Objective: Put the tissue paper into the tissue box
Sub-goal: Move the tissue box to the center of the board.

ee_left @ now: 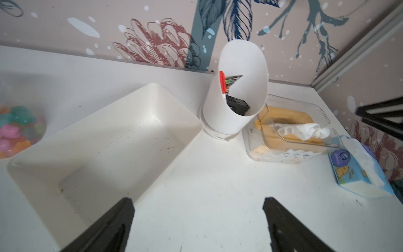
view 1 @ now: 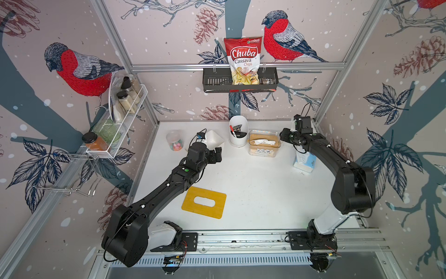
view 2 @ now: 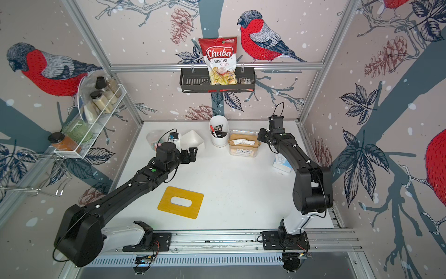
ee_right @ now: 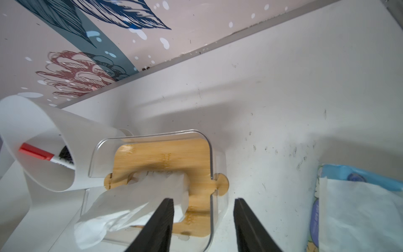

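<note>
Since the tissue [view 1: 263, 142] lies just left of the right claw [ee_right: 203, 199], that arm is the one placed for any push. The left claw [ee_left: 197, 199] hangs well off to the left, beyond the cup [view 1: 238, 131], its jaws wide and empty. The right claw's jaws stand partly apart with nothing between them. Both jaws are clear of the tissue, up and to the right of it.

The tissue is a white, crumpled strip, its long axis running left to right along the box [view 1: 263, 152]. It rests on the bamboo plate [ee_right: 165, 157] inside, at the far side of the counter [view 1: 253, 183], right of centre. It sits high and loose, so pressing it down looks like the step in hand. The slotted lid [view 1: 204, 202] lies on the near counter, off the box.
</note>
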Motion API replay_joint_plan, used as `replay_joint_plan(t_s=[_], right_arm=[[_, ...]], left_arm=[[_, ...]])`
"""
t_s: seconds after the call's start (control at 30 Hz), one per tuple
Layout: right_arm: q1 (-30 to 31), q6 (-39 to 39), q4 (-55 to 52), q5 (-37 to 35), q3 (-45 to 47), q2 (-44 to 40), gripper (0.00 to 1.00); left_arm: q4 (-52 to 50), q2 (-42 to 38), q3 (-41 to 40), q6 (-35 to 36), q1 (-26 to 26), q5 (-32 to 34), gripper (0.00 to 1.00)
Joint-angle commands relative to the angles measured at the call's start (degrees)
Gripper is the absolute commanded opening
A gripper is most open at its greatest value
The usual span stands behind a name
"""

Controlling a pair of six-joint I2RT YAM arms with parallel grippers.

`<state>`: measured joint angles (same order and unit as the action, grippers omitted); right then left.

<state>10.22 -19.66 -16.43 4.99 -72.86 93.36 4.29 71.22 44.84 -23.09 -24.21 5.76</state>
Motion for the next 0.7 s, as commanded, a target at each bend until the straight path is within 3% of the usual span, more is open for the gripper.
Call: replay_joint_plan(t_s=[0.0,0.17,0.27,0.43,0.67], right_arm=[[2.10,0.89,2.68,-0.62,3.46,-4.93,0.54],[7.01,1.72,3.15,-2.73,6.63,-10.30,0.59],[8.98,2.08,2.92,-2.71,6.60,-11.01,0.60],[10.25,2.08,2.72,-1.83,6.46,-10.83,0.62],[10.61,1.59,3.33,-1.01,8.22,-10.77,0.64]], left_arm=[[4.64,-1.04,-2.18,-5.92,5.27,-0.19,0.94],[9.77,-2.02,-6.81,-11.56,14.37,0.74,0.91],[9.26,1.82,-5.58,-11.43,16.74,3.45,0.90],[9.99,9.17,-2.98,-9.71,17.26,4.17,0.85],[10.73,17.59,0.39,-7.71,17.35,0.69,0.69]])
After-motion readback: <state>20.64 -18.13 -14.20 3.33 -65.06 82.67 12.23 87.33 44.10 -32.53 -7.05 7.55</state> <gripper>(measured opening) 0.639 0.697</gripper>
